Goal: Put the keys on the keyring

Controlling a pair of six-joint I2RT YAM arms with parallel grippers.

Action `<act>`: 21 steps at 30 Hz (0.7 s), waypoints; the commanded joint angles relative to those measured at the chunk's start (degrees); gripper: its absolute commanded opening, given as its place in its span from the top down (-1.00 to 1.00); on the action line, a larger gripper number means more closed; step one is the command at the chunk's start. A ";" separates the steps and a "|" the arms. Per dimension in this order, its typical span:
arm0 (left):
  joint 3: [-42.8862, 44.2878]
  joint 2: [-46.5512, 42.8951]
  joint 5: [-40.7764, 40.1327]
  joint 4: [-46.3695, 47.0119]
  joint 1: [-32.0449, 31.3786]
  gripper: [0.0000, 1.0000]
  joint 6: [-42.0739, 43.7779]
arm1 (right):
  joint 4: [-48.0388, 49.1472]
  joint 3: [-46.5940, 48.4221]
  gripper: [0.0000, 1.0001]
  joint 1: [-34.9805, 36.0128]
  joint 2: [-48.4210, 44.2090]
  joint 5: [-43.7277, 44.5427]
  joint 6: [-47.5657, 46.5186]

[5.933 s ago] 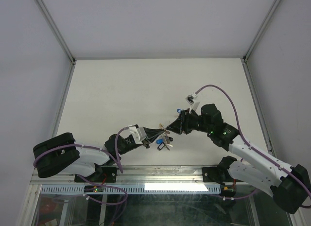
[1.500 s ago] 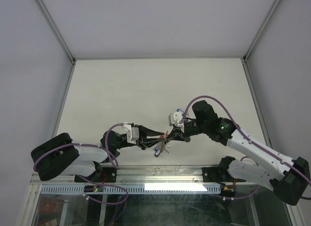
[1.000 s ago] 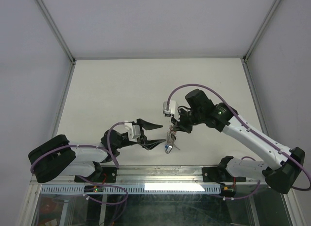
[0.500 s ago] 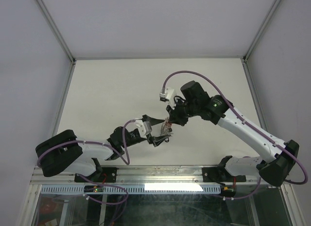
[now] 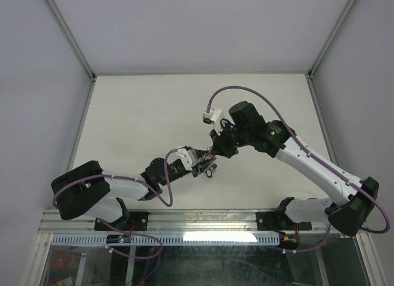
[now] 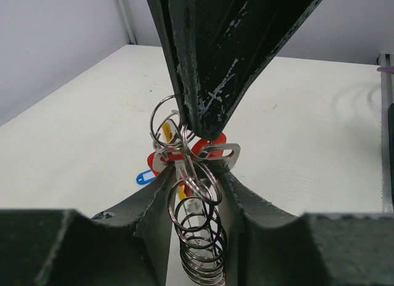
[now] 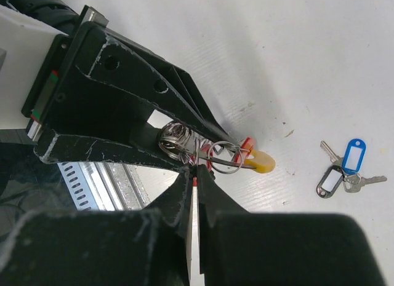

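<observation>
Mid-threading, I reckon. The right gripper (image 7: 195,181) is pinched tight on the keyring (image 7: 258,162). The left gripper (image 6: 196,194) is half-closed, hugging the red-tagged key bunch (image 6: 212,149). Both sit just 6 o'clock of the table (image 5: 135,114) centre. Next probably needs a careful twist to slide a loop on. The blue and black keys (image 7: 343,170) lie at 3 o'clock in the right wrist view.

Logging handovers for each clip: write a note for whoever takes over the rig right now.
Left claw: closed around a bunch of silver wire rings with red plastic tags and a yellow piece.
Right claw: shut, pinching one thin ring of it.
Done: red-tagged keys look threaded.
To do: small silver keys with blue and black tags, loose on the white table.
</observation>
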 commanded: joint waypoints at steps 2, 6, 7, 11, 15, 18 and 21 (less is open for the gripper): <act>1.98 0.16 -2.36 0.07 -0.63 0.56 1.82 | 2.35 3.16 1.00 0.34 -0.98 -0.53 1.71; 1.85 -0.50 -4.47 -2.03 -0.72 0.90 3.53 | 0.37 4.03 1.00 0.30 -0.75 -0.52 2.55; 1.80 -0.63 -5.14 -2.55 -0.72 0.99 3.99 | -0.29 4.25 1.00 0.33 -0.66 -0.52 2.74; 1.63 -1.41 -7.97 -4.80 -0.72 1.00 6.26 | -2.68 4.67 1.00 0.30 -0.31 -0.03 3.07; 1.27 -2.08 -10.31 -6.25 -0.72 1.00 7.85 | -4.63 4.87 1.00 0.29 0.03 0.34 3.08; 0.94 -2.68 -11.63 -7.10 -0.72 1.00 8.56 | -5.90 5.06 1.00 0.33 0.42 0.51 3.08; 0.42 -3.31 -12.51 -7.38 -0.71 1.00 9.01 | -6.92 5.15 1.00 0.34 0.85 0.38 2.91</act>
